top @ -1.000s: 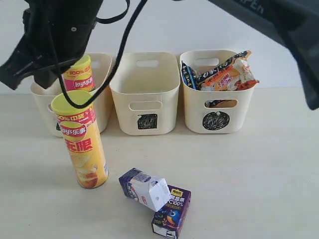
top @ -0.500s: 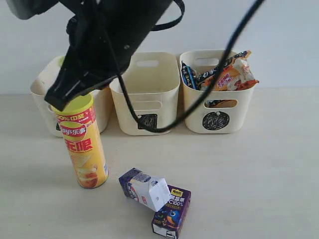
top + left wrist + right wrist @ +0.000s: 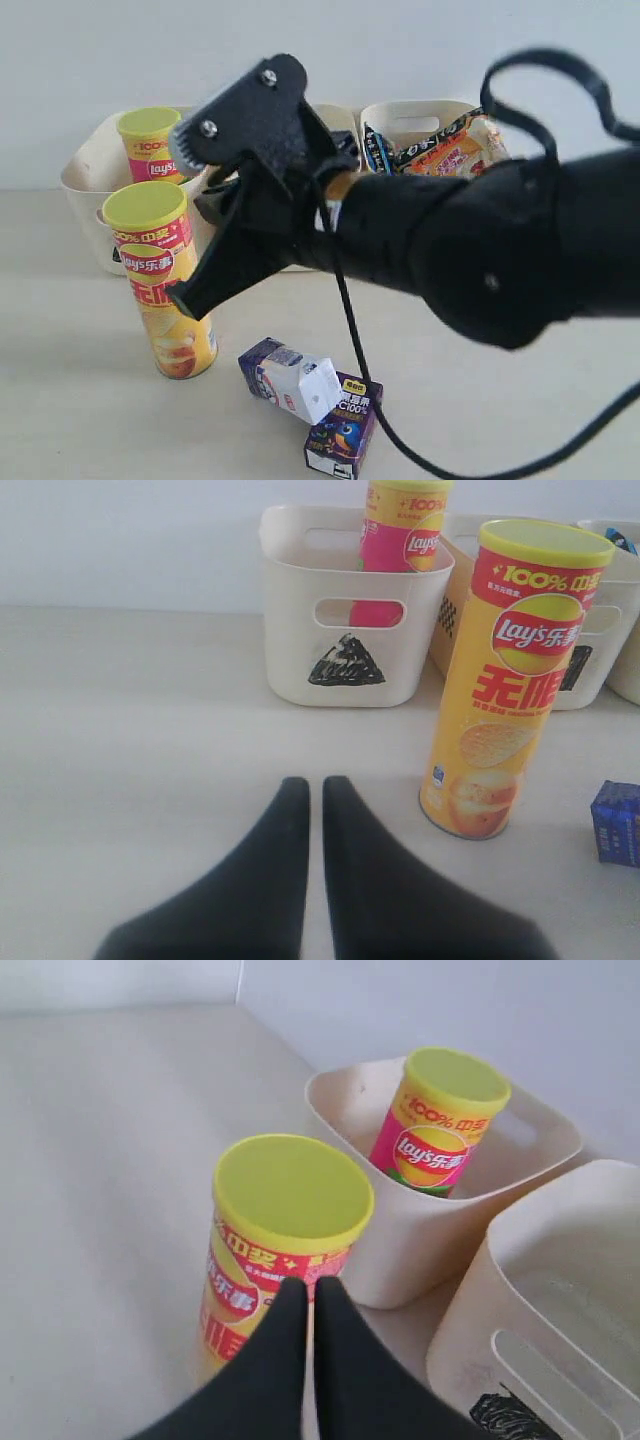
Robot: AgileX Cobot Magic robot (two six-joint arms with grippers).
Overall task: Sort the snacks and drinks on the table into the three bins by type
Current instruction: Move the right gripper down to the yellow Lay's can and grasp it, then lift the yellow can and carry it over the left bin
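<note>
The yellow Lay's can (image 3: 160, 280) (image 3: 510, 680) (image 3: 280, 1220) stands upright on the table before the triangle bin (image 3: 85, 175) (image 3: 300, 630) (image 3: 400, 1240). The pink-red can (image 3: 152, 145) (image 3: 405, 540) (image 3: 440, 1125) stands inside that bin. My right gripper (image 3: 185, 300) (image 3: 308, 1285) is shut and empty, its tips close beside the yellow can's upper half. My left gripper (image 3: 314, 783) is shut and empty, well above the table, apart from the yellow can. The gable-top carton (image 3: 295, 380) and the parrot juice box (image 3: 345, 425) lie together at the front. Foil bags (image 3: 450, 145) fill the circle bin (image 3: 420, 115).
The right arm's black bulk (image 3: 480, 260) covers most of the square bin (image 3: 540, 1290) and the circle bin's front in the exterior view. A cable (image 3: 355, 350) hangs down from the arm to the table near the cartons. A white wall stands behind the bins.
The right arm has swung down from above the triangle bin and now lies across the middle, with its shut tips beside the yellow can. The cans and cartons have not moved.
</note>
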